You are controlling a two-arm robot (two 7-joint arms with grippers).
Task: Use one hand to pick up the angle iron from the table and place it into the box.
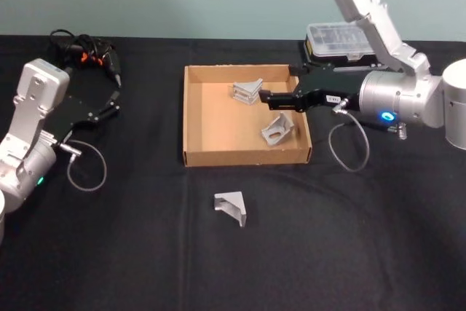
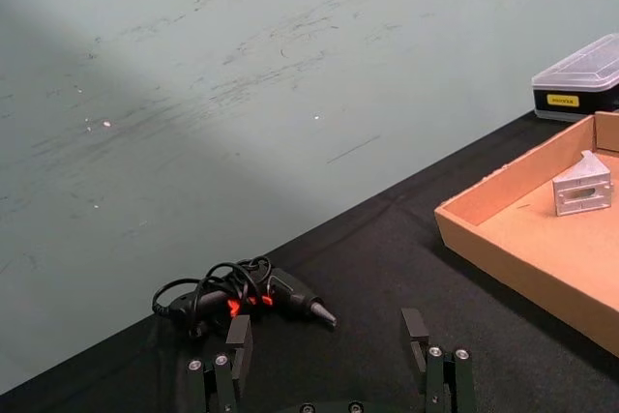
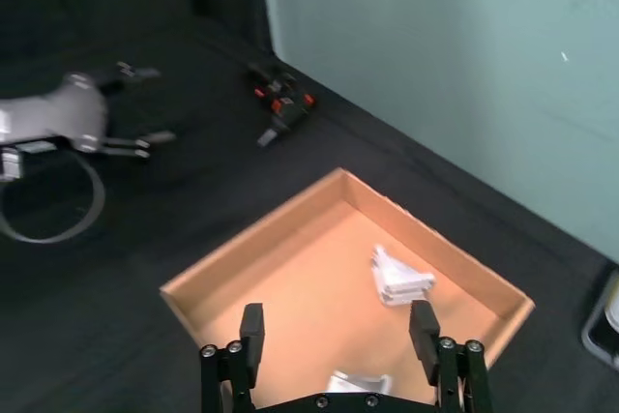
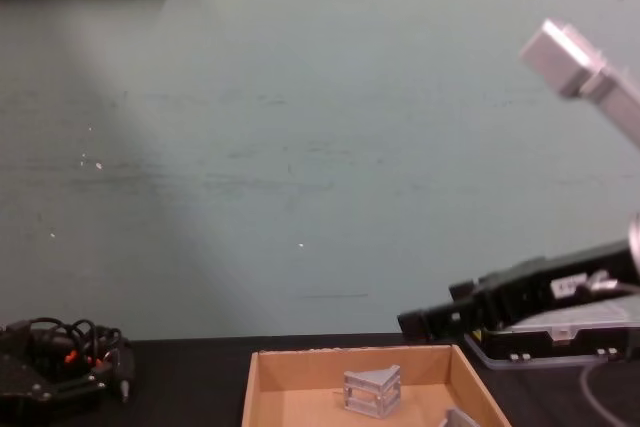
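One grey angle iron [image 1: 231, 207] lies on the black table [image 1: 131, 238] in front of the box. The tan cardboard box [image 1: 247, 156] holds two more angle irons, one at the back [image 1: 247, 91] [image 3: 398, 278] [image 4: 372, 389] and one toward its right front [image 1: 277, 128]. My right gripper [image 1: 268, 100] [image 3: 337, 331] hovers open over the box's right half, nothing between its fingers, with the right-front piece just below it. At the table's left side my left gripper [image 1: 113, 100] [image 2: 327, 340] is parked, open and empty.
A black case with a clear lid [image 1: 338, 40] [image 2: 580, 79] stands behind the box's right corner. A dark power tool with a coiled cable [image 1: 87, 52] [image 2: 251, 299] lies at the back left, just beyond the left gripper.
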